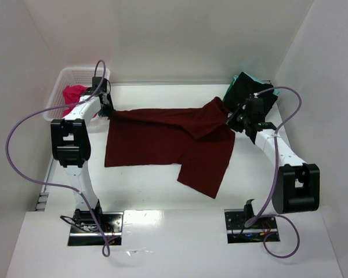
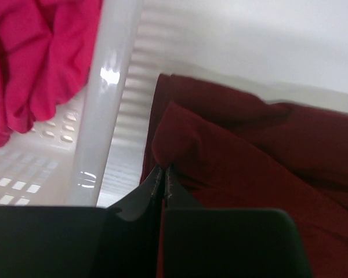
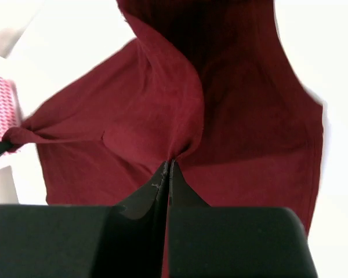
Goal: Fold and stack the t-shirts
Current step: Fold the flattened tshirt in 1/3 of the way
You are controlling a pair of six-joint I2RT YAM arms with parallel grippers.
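Where the maroon shirt lies: mid-table, spread mostly flat, its far edge drawn between the left gripper and the right gripper.
far edge: runs from a bunched corner just beside the basket to a raised peak at the right, where the cloth doubles over itself in a fold.
near edge: straight along the left half; on the right half a flap juts toward the arm bases and ends in a slanted corner.
left edge: nearly straight, running close beside the left arm's upper link.
left gripper: clamped on the far-left corner; the wrist view shows its fingers pressed together with a nub of maroon cloth at their tips, right by the basket's wall. Whether cloth and basket touch, I cannot tell.
right gripper: clamped on the fold at the far right; the wrist view shows cloth fanning away from the closed fingertips.
pink shirt: crumpled inside the basket, in the far-left corner.
black shirt: far-right corner, just behind the right gripper, lying on the teal shirt, which shows only along its far side.
open room: a narrow bare strip of table between far edge and back wall; a wider bare band between near edge and arm bases, widest on the left.
walls: white panels close the table at left, back and right.
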